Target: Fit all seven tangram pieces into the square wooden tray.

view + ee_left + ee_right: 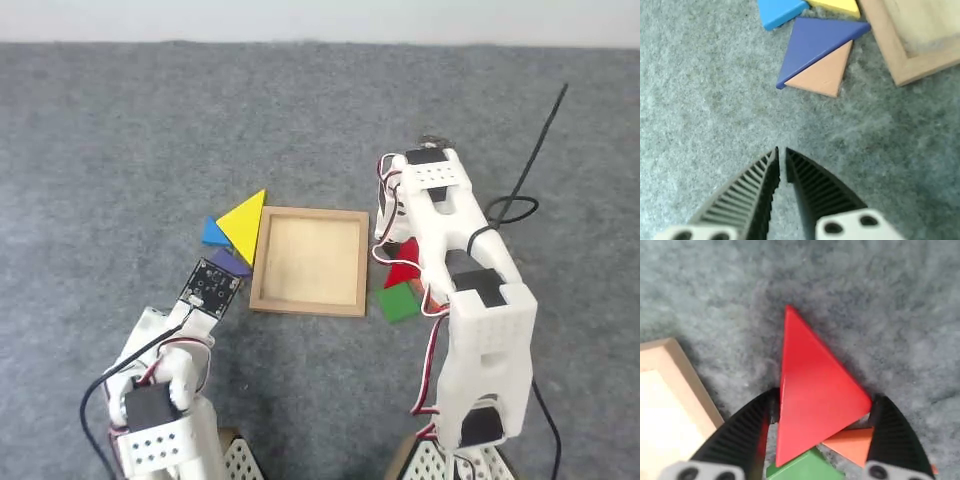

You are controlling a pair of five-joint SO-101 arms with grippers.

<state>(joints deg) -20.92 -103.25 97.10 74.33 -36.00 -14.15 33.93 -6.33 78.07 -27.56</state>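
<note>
**Right gripper on the red triangle, and the tray had no pieces in it.**
The right gripper [825,400] had its fingers closed, pressing both sides of the red triangle [812,390]. This smooth, flat piece lay just beside the wooden tray [310,262], overlapping a green piece [398,302]. I'd judge the next move called for a short shift to the right, away from the tray, and then letting go. The left gripper [781,150] was nearly closed and empty, hanging over the fuzzy grey carpet [700,110] near the purple triangle [820,42].
</note>
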